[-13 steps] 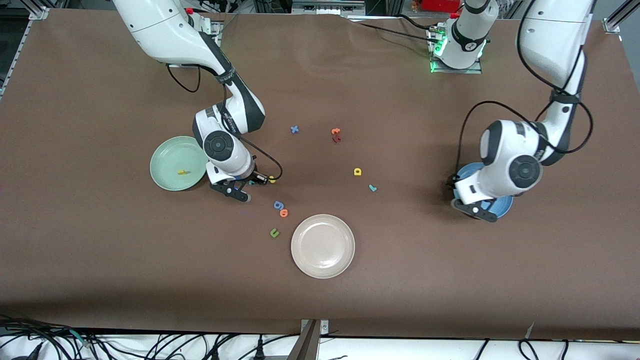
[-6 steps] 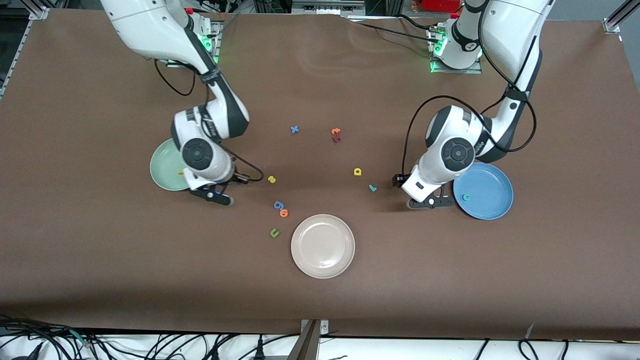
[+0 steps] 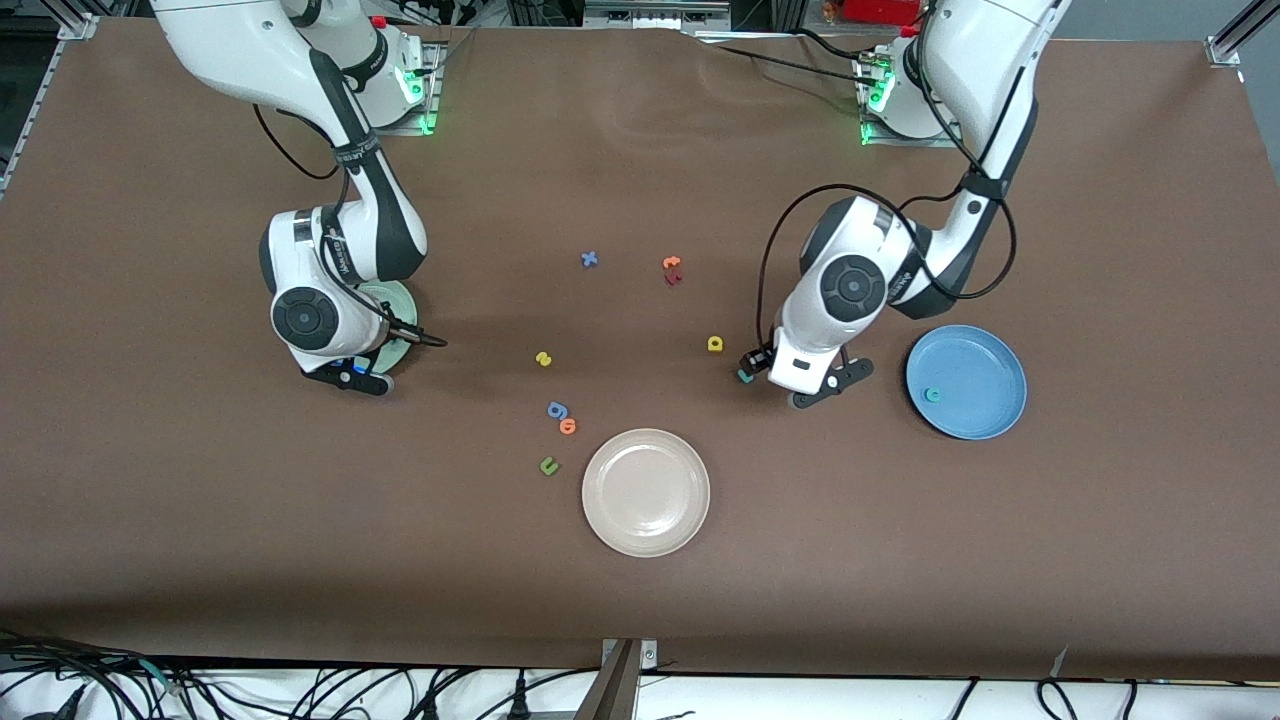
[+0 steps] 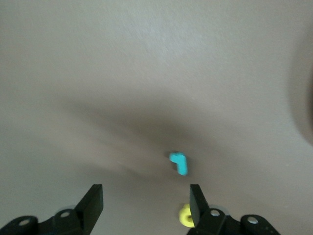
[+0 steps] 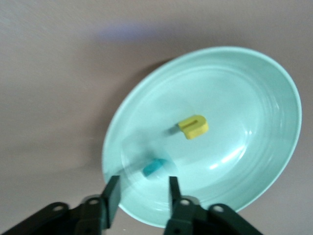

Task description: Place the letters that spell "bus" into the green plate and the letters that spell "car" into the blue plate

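The right gripper (image 5: 139, 193), pointing down with jaws parted and empty, hangs over the green plate (image 5: 274, 98), where the teal b (image 5: 154, 167) and yellow u (image 5: 193, 127) lie flat. The left gripper (image 4: 145, 201), wide open and empty, hangs low over the teal r (image 4: 179, 163) on the table (image 3: 900, 560), beside the yellow a (image 3: 715, 344); the teal c (image 3: 932, 394) lies in the blue plate (image 3: 990, 350).

My brown table (image 3: 200, 520) carries the green plate (image 3: 400, 300), blue plate (image 3: 985, 425), a beige plate (image 3: 646, 492) toward the camera-side edge, and scattered foam letters (image 3: 558, 410) mid-table.

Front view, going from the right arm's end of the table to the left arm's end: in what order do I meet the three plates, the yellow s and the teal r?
green plate → yellow s → beige-white plate → teal r → blue plate
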{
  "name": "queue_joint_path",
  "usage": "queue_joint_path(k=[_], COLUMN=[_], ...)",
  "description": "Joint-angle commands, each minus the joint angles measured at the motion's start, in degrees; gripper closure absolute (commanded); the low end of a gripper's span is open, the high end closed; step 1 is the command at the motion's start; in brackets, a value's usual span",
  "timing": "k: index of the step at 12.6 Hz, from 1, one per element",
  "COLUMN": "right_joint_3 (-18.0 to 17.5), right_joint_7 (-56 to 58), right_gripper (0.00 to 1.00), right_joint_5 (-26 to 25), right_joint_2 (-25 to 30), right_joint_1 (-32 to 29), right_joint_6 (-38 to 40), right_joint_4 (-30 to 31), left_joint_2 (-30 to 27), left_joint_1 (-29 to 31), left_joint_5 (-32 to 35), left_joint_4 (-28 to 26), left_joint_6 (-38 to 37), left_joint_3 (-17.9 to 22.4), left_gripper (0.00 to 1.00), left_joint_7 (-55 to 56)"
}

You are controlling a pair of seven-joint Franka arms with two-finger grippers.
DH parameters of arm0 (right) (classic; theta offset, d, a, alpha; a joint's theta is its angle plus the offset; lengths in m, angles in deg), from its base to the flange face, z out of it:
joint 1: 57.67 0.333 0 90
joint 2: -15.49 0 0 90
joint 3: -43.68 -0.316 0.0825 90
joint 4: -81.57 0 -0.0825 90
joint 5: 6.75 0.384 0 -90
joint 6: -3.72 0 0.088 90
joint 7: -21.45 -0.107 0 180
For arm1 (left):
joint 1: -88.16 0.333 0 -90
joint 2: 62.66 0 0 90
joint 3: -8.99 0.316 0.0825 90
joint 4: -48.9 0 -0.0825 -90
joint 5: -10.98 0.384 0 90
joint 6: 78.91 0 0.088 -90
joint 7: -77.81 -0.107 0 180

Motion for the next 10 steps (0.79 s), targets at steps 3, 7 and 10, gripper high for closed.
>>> queue_joint_path(k=[3, 7, 10], right_joint_3=[-1.3, -9.9, -15.0], right_joint_7=[-1.9, -20.5, -35.3], right_gripper=[0.00, 0.01, 0.14], right_joint_5=[1.3, 1.3, 1.1], right_joint_2=[1.7, -4.5, -10.2], right_joint_1=[1.0, 0.9, 0.9], right_joint_6=[1.8, 0.5, -7.4], right_joint_4=[-2.9, -13.5, -17.9], left_joint_2=[4.1, 6.1, 7.0], left_joint_1=[-1.3, -2.4, -3.4], left_joint_5=[0.4, 1.1, 1.8], left_joint_4=[2.3, 2.2, 2.0], left_joint_6=[6.4, 8.6, 9.0], left_joint_3=[-0.1, -0.1, -0.1], left_gripper=[0.30, 0.49, 0.51], left_joint_7=[6.0, 5.9, 5.3])
